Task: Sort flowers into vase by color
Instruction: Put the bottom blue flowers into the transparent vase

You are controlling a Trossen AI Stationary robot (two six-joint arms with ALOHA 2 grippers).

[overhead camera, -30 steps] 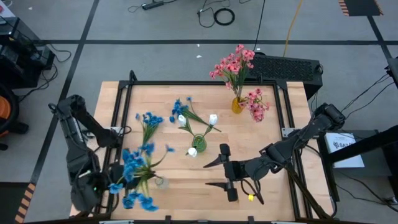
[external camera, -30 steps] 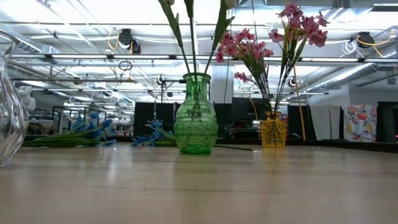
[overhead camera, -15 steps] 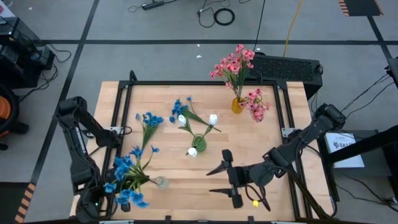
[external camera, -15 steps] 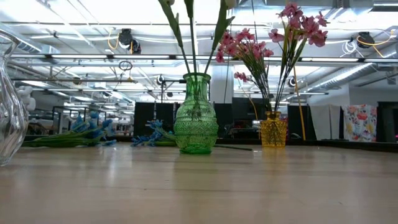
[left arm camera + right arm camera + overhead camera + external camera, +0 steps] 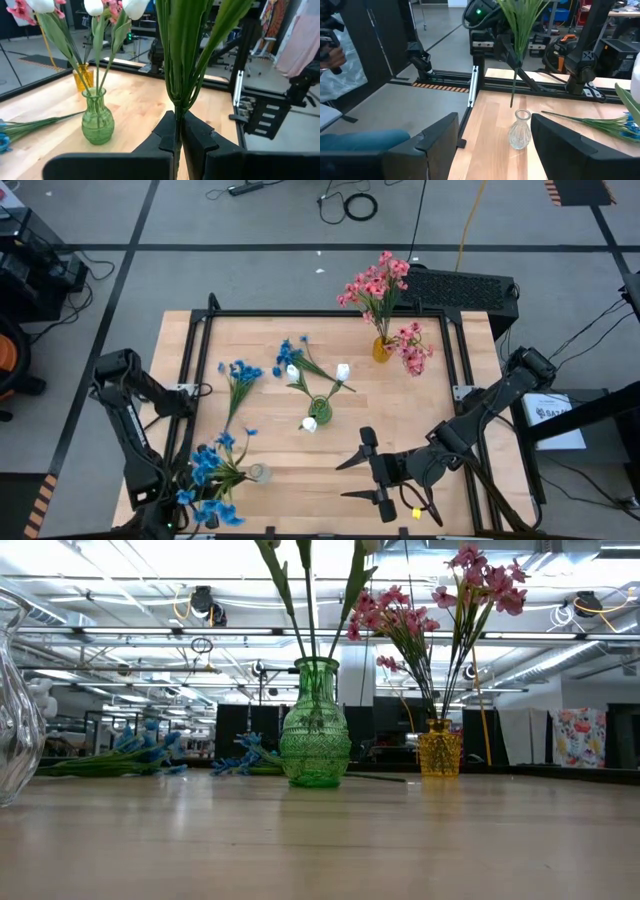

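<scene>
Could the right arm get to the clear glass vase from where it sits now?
Probably yes. The right gripper is open and faces the clear vase across bare table. But the left gripper holds a blue flower bunch with its stems just above the vase mouth, so the arms could clash.

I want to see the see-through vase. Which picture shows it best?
The right wrist view: the whole clear vase stands unblocked, stems hanging above. The high view shows it small; the low view only an edge; the left wrist view none.

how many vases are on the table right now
3. A green vase stands mid-table with white buds, a yellow vase stands at the far edge with pink flowers, and a clear glass vase stands empty near the left arm's corner. None seems hidden.
</scene>
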